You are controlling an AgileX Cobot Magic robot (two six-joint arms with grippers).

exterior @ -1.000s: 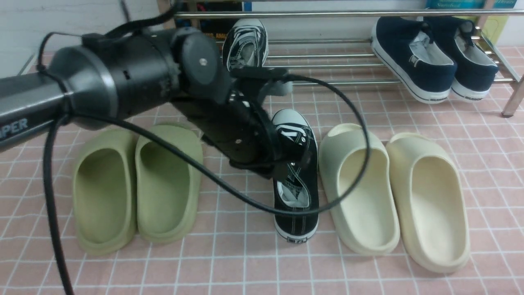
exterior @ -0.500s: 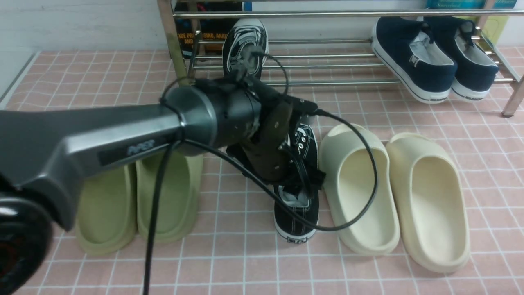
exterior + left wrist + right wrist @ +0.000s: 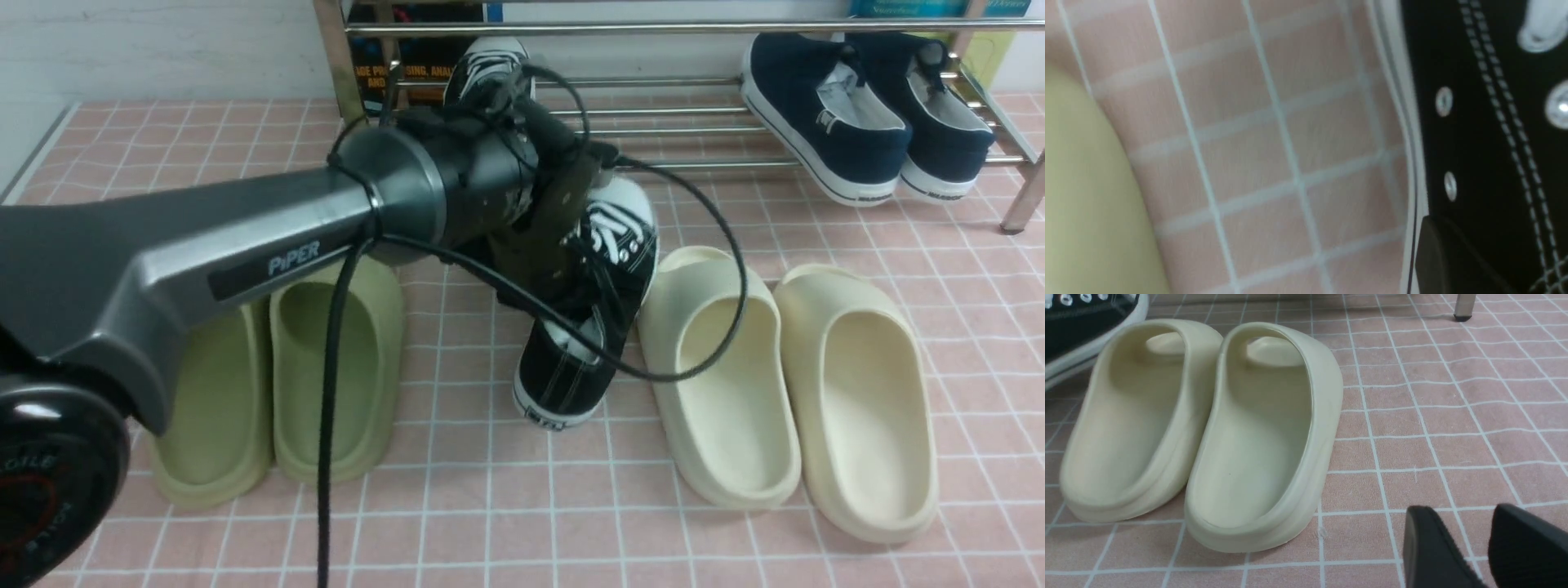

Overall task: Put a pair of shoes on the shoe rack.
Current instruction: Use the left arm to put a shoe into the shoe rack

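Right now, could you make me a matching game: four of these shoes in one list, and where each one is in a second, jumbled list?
1. nearer black sneaker
2. farther black sneaker
3. navy shoes
4. green slippers

A. floor, left side
B. shoe rack, right end
C. tilted, in the left gripper
D. shoe rack, near its left end

Pairs: 1-C, 2-D, 3-B, 4-A.

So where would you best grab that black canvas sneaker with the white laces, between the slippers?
Pinch the black canvas lace-up sneaker by the side wall of its open mouth, coming from above on the robot's left, one finger inside, one outside. That thin upright edge suits a pinch; the sole looks too wide. The left pincer seems clamped just there.
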